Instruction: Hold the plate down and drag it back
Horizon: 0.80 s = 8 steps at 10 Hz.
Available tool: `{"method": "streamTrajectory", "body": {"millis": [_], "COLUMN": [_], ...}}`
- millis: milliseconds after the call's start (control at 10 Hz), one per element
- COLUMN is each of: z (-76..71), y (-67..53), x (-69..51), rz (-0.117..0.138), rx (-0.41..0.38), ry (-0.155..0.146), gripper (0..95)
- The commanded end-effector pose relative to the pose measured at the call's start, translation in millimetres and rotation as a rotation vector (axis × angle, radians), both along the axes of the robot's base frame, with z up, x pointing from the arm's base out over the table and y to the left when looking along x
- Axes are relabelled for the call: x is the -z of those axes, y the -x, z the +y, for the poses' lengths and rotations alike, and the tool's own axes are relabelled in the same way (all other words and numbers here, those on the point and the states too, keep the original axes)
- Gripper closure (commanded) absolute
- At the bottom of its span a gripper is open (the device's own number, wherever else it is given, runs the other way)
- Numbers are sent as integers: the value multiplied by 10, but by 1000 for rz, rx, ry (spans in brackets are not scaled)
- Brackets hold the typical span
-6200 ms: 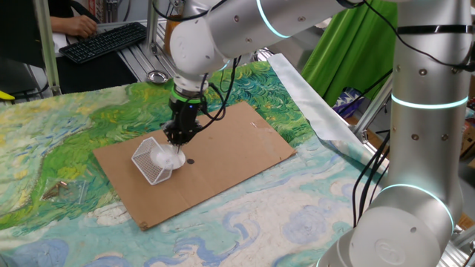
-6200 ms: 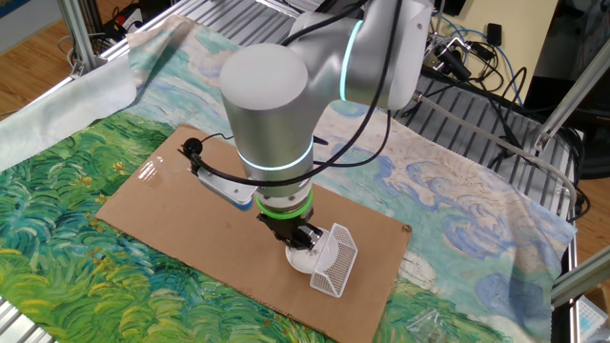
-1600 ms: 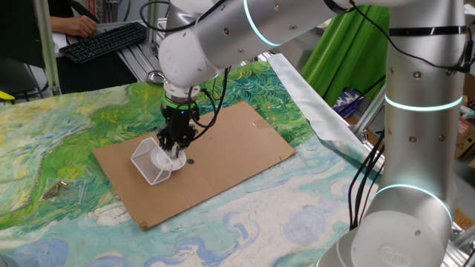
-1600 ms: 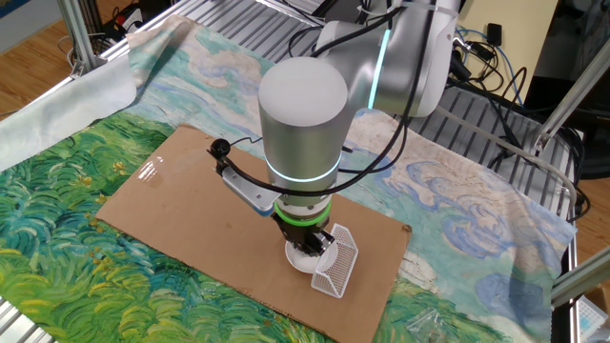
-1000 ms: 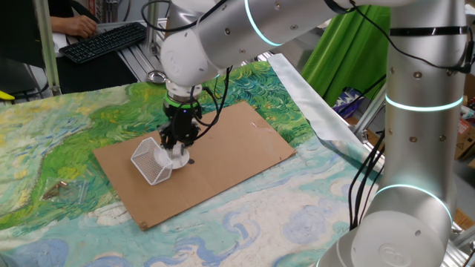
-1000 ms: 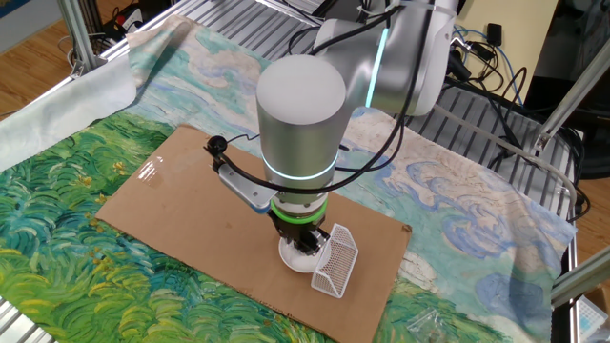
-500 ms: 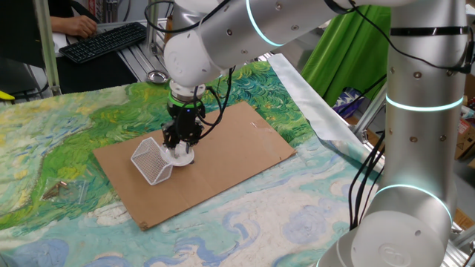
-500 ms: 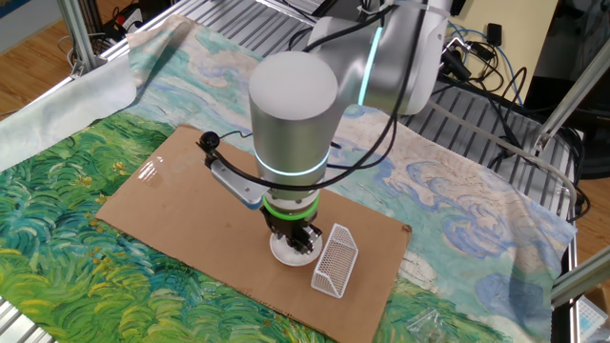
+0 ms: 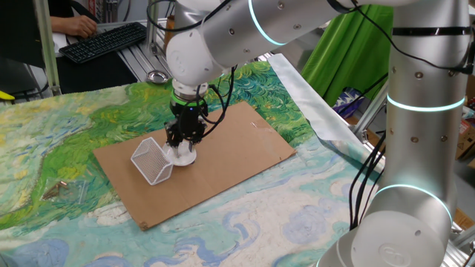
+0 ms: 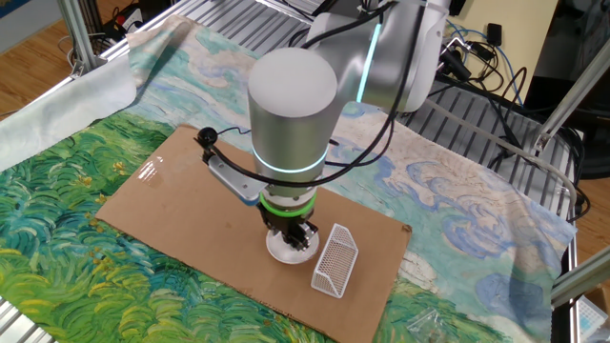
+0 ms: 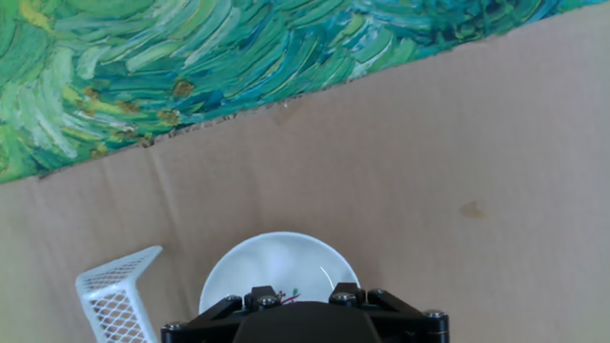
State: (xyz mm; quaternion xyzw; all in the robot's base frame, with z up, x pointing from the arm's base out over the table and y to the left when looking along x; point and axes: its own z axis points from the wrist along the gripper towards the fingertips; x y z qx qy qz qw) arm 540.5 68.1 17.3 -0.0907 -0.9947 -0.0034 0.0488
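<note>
We have our gripper [image 9: 182, 145] pointing straight down onto the plate [image 10: 289, 250], which sits on the cardboard sheet [image 9: 237, 152] just beside the tipped-over wire-mesh basket [image 10: 334, 259]; the fingers reach down to the plate, the jaws are partly open, and nothing appears to be clasped between them. Our worry is that pressing off-centre, near the rim, could tip the plate or let it slip free mid-drag, and too little downward pressure would leave us sliding over it while the plate stays put by the basket
</note>
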Motion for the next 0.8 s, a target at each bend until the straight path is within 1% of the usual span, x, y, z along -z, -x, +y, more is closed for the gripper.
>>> {"method": "streamTrajectory", "body": {"millis": [100, 300, 400, 500, 600, 700, 800], "z": [-3, -4, -4, -4, -3, -3, -4], "y": [1, 2, 2, 3, 4, 4, 4], "x": [-17, -20, -21, -20, -21, -21, -22], "rz": [18, 33, 38, 40, 45, 50, 51], "rx": [70, 173, 251, 300, 378, 439, 472], "ry": [-2, 2, -5, -9, -13, -16, -20], "gripper": [570, 570, 570, 570, 570, 570, 570]}}
